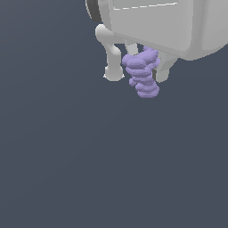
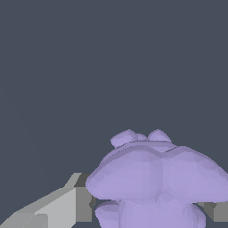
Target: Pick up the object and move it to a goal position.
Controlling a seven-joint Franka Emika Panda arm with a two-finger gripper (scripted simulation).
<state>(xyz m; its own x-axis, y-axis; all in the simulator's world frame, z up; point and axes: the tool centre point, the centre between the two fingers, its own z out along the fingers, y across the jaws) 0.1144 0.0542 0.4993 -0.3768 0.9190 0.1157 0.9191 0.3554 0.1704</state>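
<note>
Filling the wrist view close up: the object (image 2: pixel 156 178), a pale purple stack of ridged blobs, sitting between the fingers (image 2: pixel 62 207) with grey pad edges visible on either side. Seen from outside, gripper (image 1: pixel 139 75) apparently closed on its upper part, long axis hanging down and slightly tilted, lower blobs jutting past the fingertips. No goal marker visible anywhere against the plain dark background (image 1: pixel 67 156), so direction of carry impossible to judge.
</note>
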